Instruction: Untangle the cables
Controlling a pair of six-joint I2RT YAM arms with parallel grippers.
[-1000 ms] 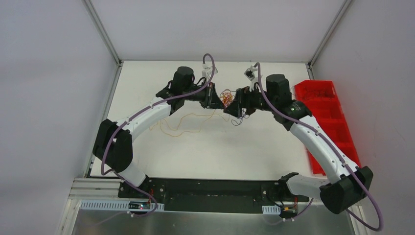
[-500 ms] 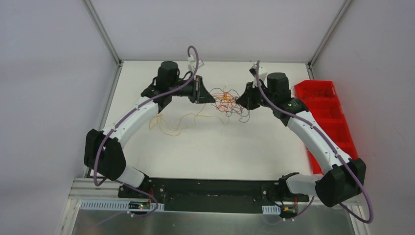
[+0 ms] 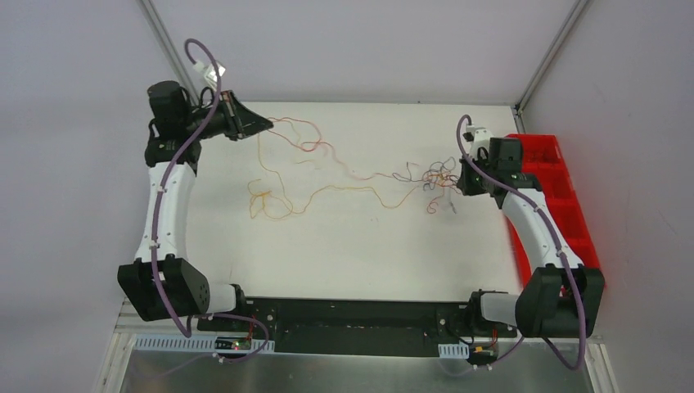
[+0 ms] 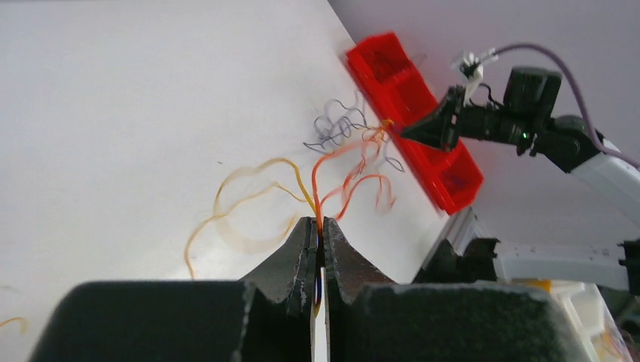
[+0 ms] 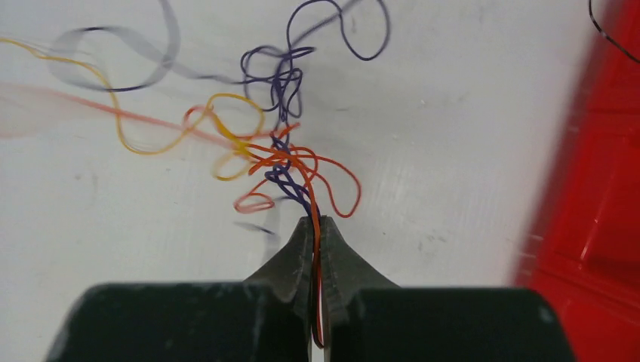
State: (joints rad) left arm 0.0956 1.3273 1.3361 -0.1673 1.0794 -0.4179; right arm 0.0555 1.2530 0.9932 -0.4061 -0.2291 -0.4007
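Cables [image 3: 431, 176] now outstretched, formerly balled

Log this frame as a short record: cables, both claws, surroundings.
cables: orange, red, yellow and purple strands strung across the table; tangle by the right claw
left claw: shut on cables, far left corner
right claw: shut on cables, beside the red bin
loose part: yellow loops lying mid-left

White table [image 3: 352, 254] carries thin cables [image 3: 425, 176] strewn across its far half, red bin [image 3: 561, 205] at right.
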